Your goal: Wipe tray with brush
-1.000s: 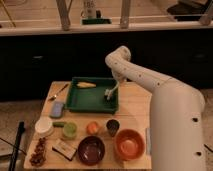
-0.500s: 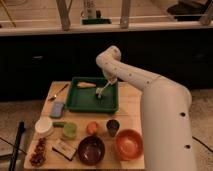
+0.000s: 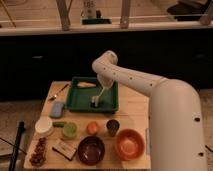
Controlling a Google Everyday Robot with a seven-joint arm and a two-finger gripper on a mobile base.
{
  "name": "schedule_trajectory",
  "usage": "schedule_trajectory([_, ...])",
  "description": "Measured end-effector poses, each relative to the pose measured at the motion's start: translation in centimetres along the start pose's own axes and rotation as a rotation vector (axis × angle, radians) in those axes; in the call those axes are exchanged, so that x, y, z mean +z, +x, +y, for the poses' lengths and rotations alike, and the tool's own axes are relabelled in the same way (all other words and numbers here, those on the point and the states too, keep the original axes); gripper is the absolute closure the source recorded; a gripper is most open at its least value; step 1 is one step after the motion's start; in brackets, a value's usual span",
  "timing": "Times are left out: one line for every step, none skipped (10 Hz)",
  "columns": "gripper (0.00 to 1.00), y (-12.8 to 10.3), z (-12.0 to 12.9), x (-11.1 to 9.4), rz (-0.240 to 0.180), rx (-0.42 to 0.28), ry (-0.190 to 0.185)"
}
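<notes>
The gripper (image 3: 104, 85) is seen over the right half of the tray (image 3: 77, 104), at the end of the white arm (image 3: 135, 82) that reaches in from the right side. It is closed on the brush (image 3: 99, 95) — the upper end of the pale handle is clamped in it, and the brush is held tilted, going down and to the left. The bristle head is lowered to the floor of the tray, near its front middle part; whether it really touches the floor cannot be told.

The tray is placed on the back part of a wooden table (image 3: 134, 107). Inside it, near the back rim, a yellow corn-like item (image 3: 86, 85) is laid, well apart from the bristle head. Just left of the tray a metal spoon (image 3: 59, 93) is found, and a blue-grey pad (image 3: 57, 109) is laid beside the tray's left front corner.

In front of the tray a row of small things is set: a white round container (image 3: 44, 126), a green cup (image 3: 69, 131), an orange fruit (image 3: 92, 128) and a dark cup (image 3: 112, 127). Nearer to the front edge a dark bowl (image 3: 91, 149) and an orange bowl (image 3: 129, 144) are placed side by side — a small packet (image 3: 64, 148) is laid left of the dark bowl.
</notes>
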Motion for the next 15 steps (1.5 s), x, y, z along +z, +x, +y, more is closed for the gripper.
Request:
schedule_trajectory([1.00, 0.5, 0.7, 0.2, 0.014, 0.006, -0.018])
schedule_trajectory([1.00, 1.6, 1.8, 0.3, 0.029, 0.033, -0.035])
schedule_trajectory([1.00, 2.7, 2.9, 0.4, 0.045, 0.062, -0.050])
schedule_trajectory([1.00, 4.3, 4.2, 0.4, 0.071, 0.116, -0.065])
schedule_trajectory([1.00, 6.2, 4.8, 0.4, 0.116, 0.194, -0.071])
schedule_trajectory([1.00, 7.5, 4.7, 0.6, 0.140, 0.257, -0.069])
schedule_trajectory([1.00, 8.4, 4.3, 0.7, 0.149, 0.303, -0.059])
schedule_trajectory([1.00, 9.5, 3.1, 0.7, 0.145, 0.368, -0.018])
schedule_trajectory([1.00, 9.6, 2.7, 0.7, 0.135, 0.383, -0.002])
schedule_trajectory([1.00, 9.6, 1.9, 0.8, 0.126, 0.384, 0.011])
schedule_trajectory([1.00, 8.6, 0.5, 0.8, 0.105, 0.365, 0.025])
schedule_trajectory([1.00, 7.6, -0.8, 0.9, 0.090, 0.339, 0.032])
schedule_trajectory([1.00, 6.4, -2.1, 0.8, 0.073, 0.296, 0.038])
schedule_trajectory([1.00, 5.3, -3.1, 0.8, 0.057, 0.250, 0.039])
schedule_trajectory([1.00, 3.6, -3.7, 0.8, 0.039, 0.168, 0.030])
